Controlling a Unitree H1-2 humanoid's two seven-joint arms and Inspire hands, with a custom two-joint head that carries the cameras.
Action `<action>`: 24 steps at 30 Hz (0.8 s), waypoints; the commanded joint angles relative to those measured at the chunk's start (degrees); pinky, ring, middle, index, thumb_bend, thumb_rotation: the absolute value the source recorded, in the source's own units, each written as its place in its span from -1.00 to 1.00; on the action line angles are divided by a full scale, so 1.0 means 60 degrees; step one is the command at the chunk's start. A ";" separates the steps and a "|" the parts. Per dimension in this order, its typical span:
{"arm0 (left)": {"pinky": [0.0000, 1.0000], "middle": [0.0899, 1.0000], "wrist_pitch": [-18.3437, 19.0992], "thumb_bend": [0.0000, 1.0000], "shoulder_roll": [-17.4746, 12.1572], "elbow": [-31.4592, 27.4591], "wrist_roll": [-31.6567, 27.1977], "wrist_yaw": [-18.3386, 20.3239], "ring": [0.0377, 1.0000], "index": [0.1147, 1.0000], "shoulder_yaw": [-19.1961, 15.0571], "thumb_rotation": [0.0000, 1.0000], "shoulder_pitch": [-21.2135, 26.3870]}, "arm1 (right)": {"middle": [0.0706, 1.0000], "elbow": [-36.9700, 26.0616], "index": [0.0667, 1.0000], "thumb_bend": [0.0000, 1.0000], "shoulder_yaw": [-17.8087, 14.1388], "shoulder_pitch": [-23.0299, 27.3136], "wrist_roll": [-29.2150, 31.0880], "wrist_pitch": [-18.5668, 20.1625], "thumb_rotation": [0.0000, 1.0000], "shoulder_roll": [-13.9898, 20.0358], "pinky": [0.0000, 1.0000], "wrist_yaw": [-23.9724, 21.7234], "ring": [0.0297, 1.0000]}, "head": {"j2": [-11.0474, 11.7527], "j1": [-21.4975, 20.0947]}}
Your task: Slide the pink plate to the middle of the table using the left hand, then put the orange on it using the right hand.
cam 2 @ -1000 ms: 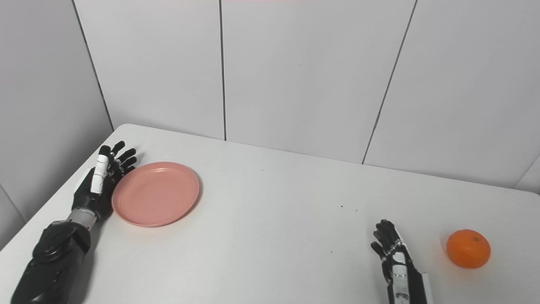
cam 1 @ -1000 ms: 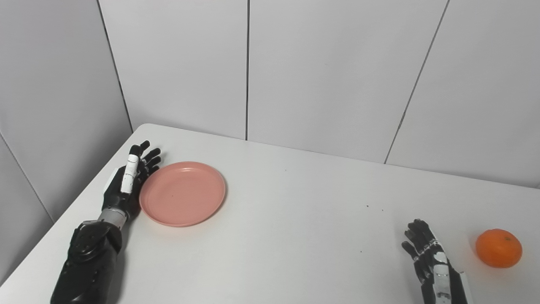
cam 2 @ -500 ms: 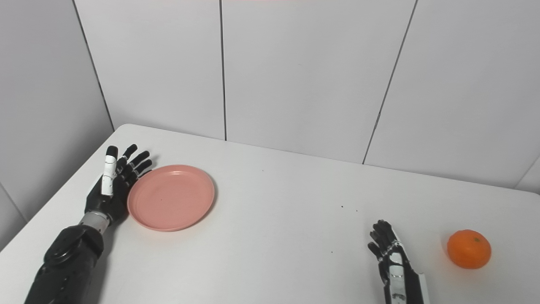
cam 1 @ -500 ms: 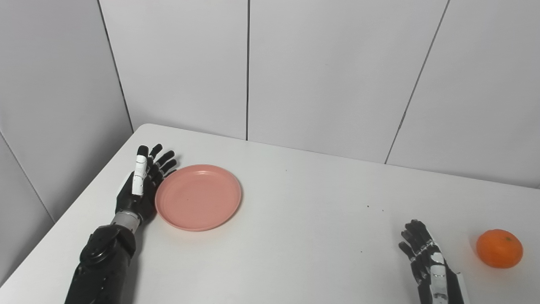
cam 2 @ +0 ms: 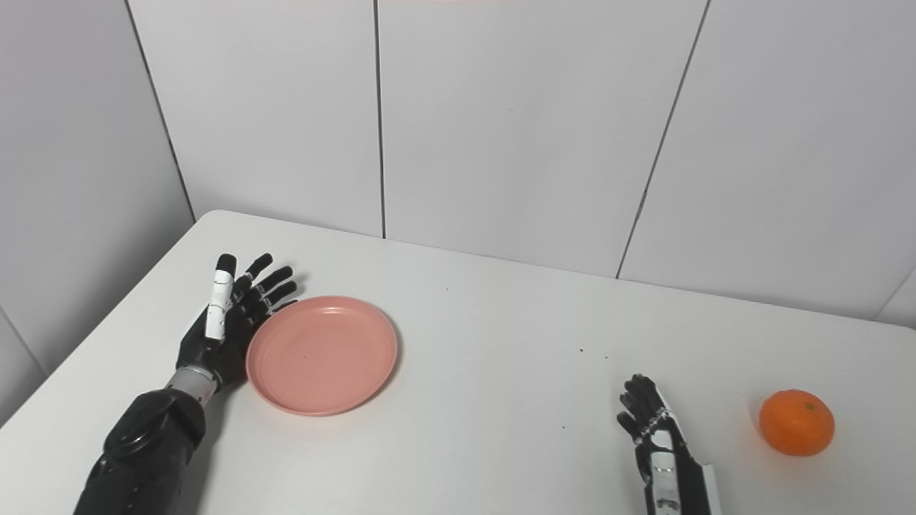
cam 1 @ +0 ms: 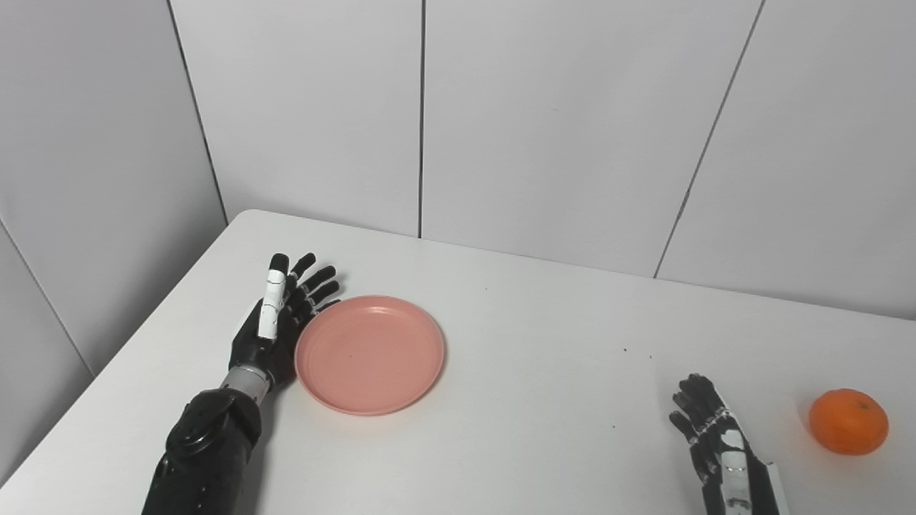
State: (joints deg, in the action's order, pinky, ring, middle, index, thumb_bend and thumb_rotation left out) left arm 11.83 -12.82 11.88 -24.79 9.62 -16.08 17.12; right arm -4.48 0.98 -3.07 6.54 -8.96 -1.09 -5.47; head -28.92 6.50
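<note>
Right hand: the right hand [cam 1: 719,447] lies low at the near edge of the table [cam 1: 544,400], fingers loosely spread and holding nothing. It has barely stirred over the last second, so I judge it is waiting its turn.

Orange: the orange [cam 1: 848,421] sits near the table's near right corner, just beside the right hand but clear of it. It has not moved.

Left hand: the left hand [cam 1: 275,330] stands edge-on with fingers wide and straight, nothing gripped, its palm side against the left rim of the plate. Over the last second it has travelled from near the left edge inward across the table.

Plate: the pink plate [cam 1: 369,354] lies flat, left of the table's centre. It has slid rightward together with the hand, away from the left edge.

Meaning for the task: the push is working; the plate follows the flat palm without tipping. It looks short of the middle still, so the slide seems only partly done.

Next call: likely more of the same sideways push, and only then the orange.

Far side: bare tabletop runs to the back edge, with pale wall panels [cam 1: 558,121] behind.
</note>
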 commanded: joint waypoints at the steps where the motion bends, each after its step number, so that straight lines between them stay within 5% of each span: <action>1: 0.64 0.71 0.0167 0.87 0.0024 -0.0270 -0.0002 -0.0002 0.76 0.81 0.0120 0.76 0.0149 | 0.77 0.0557 0.72 0.61 0.0126 -0.0656 0.0094 0.0292 0.92 -0.0197 0.80 0.0036 0.80 | -0.0005 0.0011; 18: 0.64 0.71 0.0943 0.82 0.0830 -0.1033 0.0323 -0.0603 0.76 0.81 0.0669 0.83 0.0013 | 0.75 0.0308 0.70 0.71 0.0185 -0.0655 -0.0047 0.0587 0.89 -0.0346 0.78 0.0100 0.79 | -0.0276 -0.0350; 24: 0.78 0.75 0.1181 0.86 0.1011 -0.1227 0.0317 -0.0761 0.80 0.86 0.0710 0.82 -0.0033 | 0.75 0.0278 0.70 0.72 0.0302 -0.0615 -0.0283 0.0625 0.91 -0.0416 0.74 0.0168 0.78 | -0.0442 -0.0753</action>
State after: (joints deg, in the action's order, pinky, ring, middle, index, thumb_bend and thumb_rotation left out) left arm 17.48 -6.97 5.89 -23.04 5.48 -12.17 16.73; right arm -5.36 1.99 -3.68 4.80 -6.27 -2.27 -4.83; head -31.55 1.94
